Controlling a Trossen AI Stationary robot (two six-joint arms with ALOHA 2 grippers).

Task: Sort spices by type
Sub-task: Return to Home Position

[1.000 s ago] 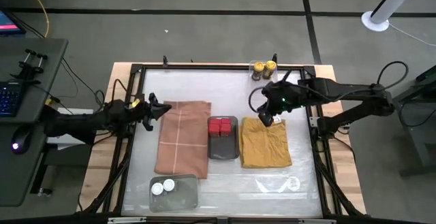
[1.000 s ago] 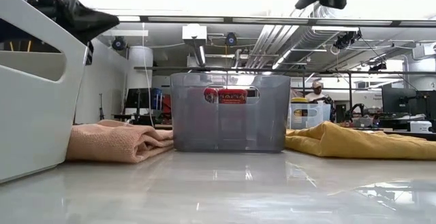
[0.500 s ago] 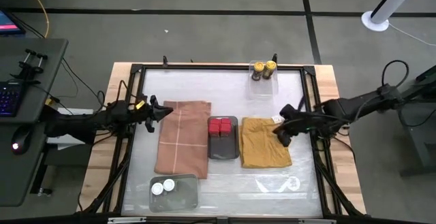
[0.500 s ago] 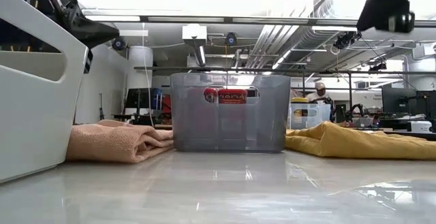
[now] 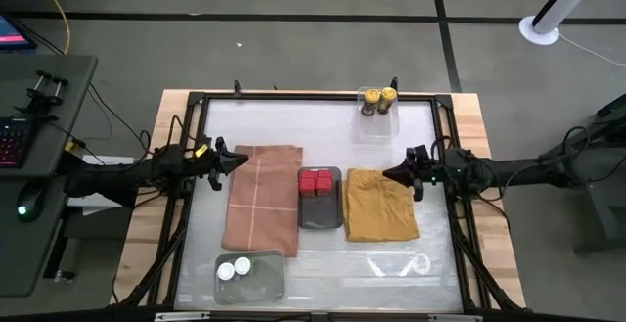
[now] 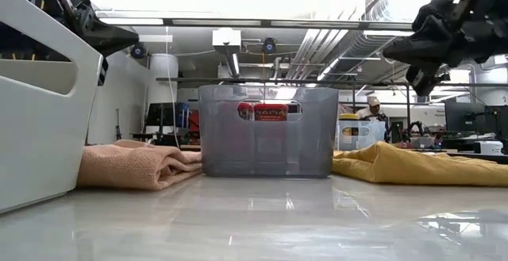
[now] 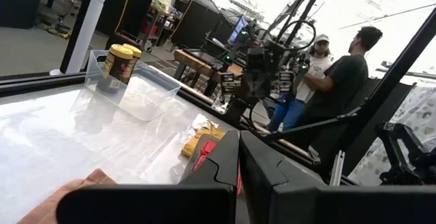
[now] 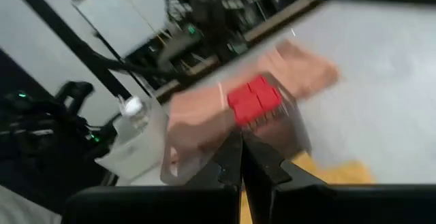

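Left end effector pressed together at the bench's left edge, right end effector seemingly closed by the right edge, red tins in central grey tray, yellow-capped jars at far edge, white-capped jars at near edge, a reddish-brown cloth and a yellow cloth between.

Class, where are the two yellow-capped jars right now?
In the high view, the yellow-capped jars stand side by side in a clear tray at the top edge of the table, right of centre, beyond the yellow cloth.
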